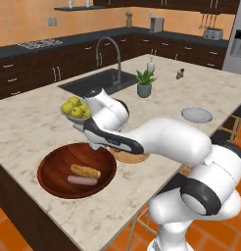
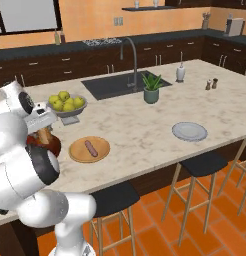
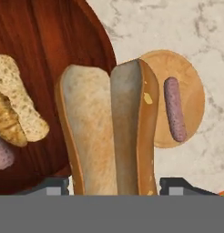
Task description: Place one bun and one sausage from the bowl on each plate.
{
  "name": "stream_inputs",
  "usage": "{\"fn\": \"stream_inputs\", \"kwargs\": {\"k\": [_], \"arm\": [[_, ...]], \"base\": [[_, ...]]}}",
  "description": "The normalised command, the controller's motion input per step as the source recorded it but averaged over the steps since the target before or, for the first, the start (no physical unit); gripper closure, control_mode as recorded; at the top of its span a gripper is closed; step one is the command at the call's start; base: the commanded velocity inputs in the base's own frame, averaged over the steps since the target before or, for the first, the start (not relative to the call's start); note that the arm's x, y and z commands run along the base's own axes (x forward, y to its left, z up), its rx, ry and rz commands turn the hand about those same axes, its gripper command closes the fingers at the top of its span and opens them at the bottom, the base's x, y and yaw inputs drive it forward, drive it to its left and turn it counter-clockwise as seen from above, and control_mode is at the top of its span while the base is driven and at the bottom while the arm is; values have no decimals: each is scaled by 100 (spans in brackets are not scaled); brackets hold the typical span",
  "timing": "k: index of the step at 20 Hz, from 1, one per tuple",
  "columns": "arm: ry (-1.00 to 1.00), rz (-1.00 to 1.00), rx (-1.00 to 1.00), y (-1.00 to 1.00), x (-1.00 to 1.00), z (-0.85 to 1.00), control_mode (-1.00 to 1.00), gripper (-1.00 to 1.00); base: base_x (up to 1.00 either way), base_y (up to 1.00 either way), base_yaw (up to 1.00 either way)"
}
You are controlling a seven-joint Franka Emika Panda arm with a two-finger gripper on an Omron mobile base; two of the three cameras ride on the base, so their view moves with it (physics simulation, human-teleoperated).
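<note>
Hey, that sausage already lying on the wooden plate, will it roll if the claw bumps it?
Probably yes. The sausage is a smooth round cylinder lying on its side, so a sideways nudge would likely roll it. The wooden plate looks flat with hardly any rim to stop it. It seems stiff, since it lies straight.

Arm bent low, reaching left
Gripper (image 3: 113, 184) points down, fingers (image 3: 53, 185) clamped on a bun (image 3: 109, 132), held upright.

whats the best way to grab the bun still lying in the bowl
The bun lies flat on the floor of the bowl, long axis along the sausage beside it. Come straight down from above and pinch its middle across the narrow width, probably turned so one finger enters the slim gap beside the sausage.
</note>
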Motion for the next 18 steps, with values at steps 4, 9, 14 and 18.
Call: {"fn": "stream_inputs", "kwargs": {"k": [4,9,14,18], "arm": [[8,-16,1,-100,41,-6,-100,100],[7,0,0,-49,63,-35,-100,100],[8,0,0,-1,75,-50,-100,100],[12,0,0,4,62,-77,-100,100]], "base": [[0,0,0],[0,0,0],[0,0,0],[0,0,0]]}}
